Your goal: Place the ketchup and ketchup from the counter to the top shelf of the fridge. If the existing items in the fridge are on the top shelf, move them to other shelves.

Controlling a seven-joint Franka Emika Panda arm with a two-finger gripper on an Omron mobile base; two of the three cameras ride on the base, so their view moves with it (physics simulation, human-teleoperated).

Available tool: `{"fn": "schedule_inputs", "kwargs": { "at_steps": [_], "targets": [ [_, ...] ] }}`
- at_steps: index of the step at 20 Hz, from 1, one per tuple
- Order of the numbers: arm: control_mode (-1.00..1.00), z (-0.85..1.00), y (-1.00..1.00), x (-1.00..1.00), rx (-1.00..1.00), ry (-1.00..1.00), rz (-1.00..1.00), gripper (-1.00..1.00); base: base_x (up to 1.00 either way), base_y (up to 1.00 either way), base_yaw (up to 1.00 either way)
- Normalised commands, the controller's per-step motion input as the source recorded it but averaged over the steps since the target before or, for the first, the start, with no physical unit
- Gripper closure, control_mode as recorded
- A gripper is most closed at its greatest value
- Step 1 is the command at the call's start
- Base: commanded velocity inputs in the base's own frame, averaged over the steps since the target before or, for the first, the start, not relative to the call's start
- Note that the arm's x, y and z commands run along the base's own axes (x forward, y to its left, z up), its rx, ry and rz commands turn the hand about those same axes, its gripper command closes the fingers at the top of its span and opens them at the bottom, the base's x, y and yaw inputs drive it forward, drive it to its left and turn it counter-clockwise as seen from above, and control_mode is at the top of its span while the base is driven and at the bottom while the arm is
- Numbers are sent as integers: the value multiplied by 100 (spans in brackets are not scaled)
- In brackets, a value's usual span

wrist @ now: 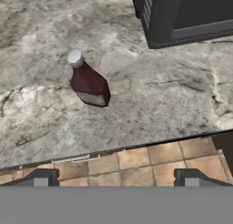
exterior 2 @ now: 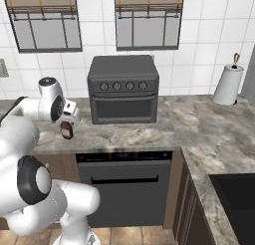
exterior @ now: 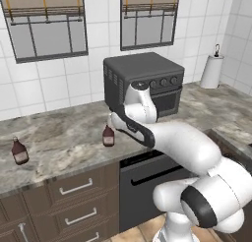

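The pincer (wrist: pixel 113 177) hangs spread wide and empty above the front edge of the worktop (wrist: pixel 150 100), its two dark tips far apart in the hand view with floor tiles showing between them. Just ahead of it, and a little to one side, the nearer ketchup bottle (wrist: pixel 88 84) stands upright on the stone, not touched by either tip. From the left base view this same bottle (exterior: pixel 108 136) sits close to the hand, near the black countertop oven (exterior: pixel 142 81); the right base view shows it (exterior 2: pixel 66 130) right below the wrist.

The second ketchup bottle (exterior: pixel 19 151) stands well apart, farther along the worktop toward the left of that view.

Judging by this, the task is barely begun: both bottles are on the worktop and nothing is gripped. What remains is closing on the near bottle, carrying it to the fridge's top shelf, repeating for the far one, and clearing that shelf if fruit sits there.
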Motion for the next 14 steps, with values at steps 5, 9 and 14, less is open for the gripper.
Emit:
{"fn": "schedule_inputs", "kwargs": {
  "at_steps": [5,9,14],
  "targets": [
    [-100,-37,39,20,0,0,2,-100,0,0,0],
    [-100,-12,32,5,0,0,0,-100,0,0,0],
    [-100,-22,7,12,0,0,0,-100,0,0,0]
  ]
}}
